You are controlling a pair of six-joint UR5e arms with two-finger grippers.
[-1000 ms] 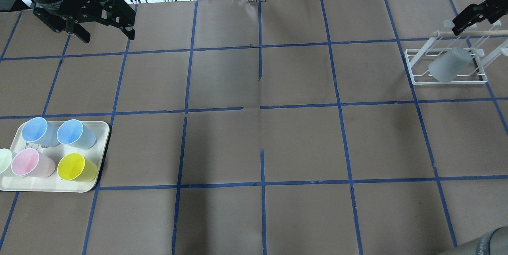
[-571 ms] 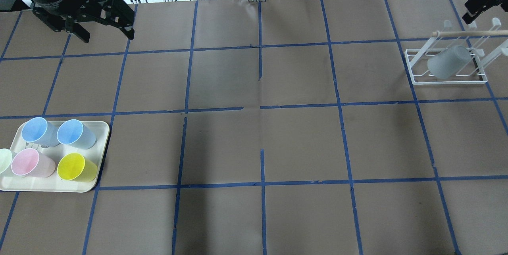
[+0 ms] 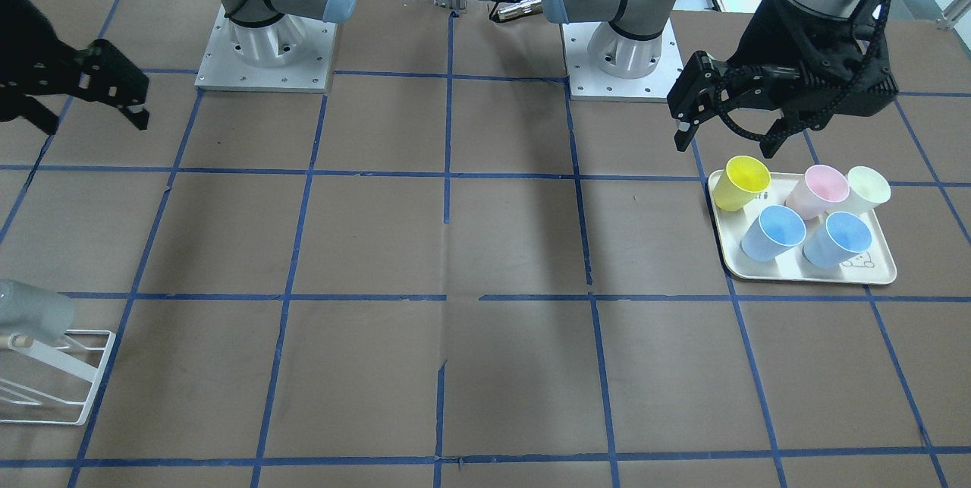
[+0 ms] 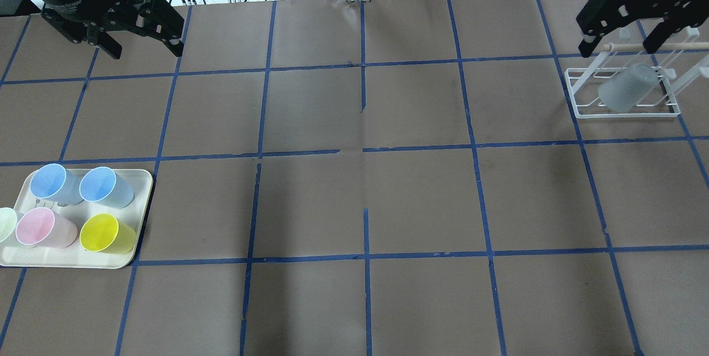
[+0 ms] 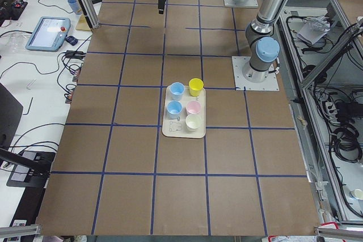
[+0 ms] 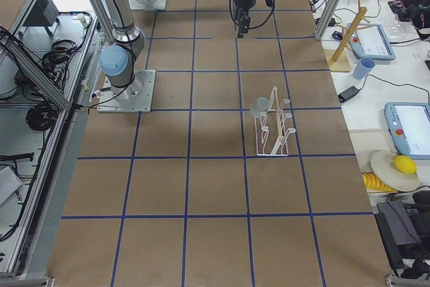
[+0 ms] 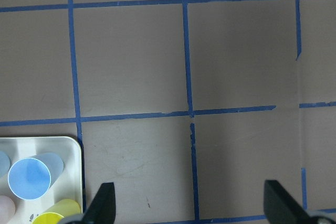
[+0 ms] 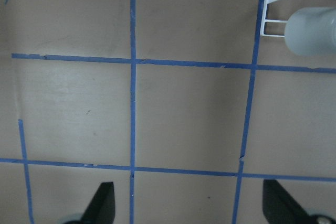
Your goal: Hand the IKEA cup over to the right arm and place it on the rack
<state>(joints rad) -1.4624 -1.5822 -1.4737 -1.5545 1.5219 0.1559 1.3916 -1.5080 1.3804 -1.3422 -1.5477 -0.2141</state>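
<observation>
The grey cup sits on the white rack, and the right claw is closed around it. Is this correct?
Not quite. The grey cup does sit on the rack, but the right claw is open and apart from it; the overhead view shows this.

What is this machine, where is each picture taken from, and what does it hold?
It is a robot with two arms, each ending in a two-finger pincer. One camera looks down from behind, one from the front, two from the sides, two from the wrists. On the table, a tray carries five coloured cups; a grey cup sits tilted on a white rack. The left pincer and right pincer are open and hold nothing.
</observation>
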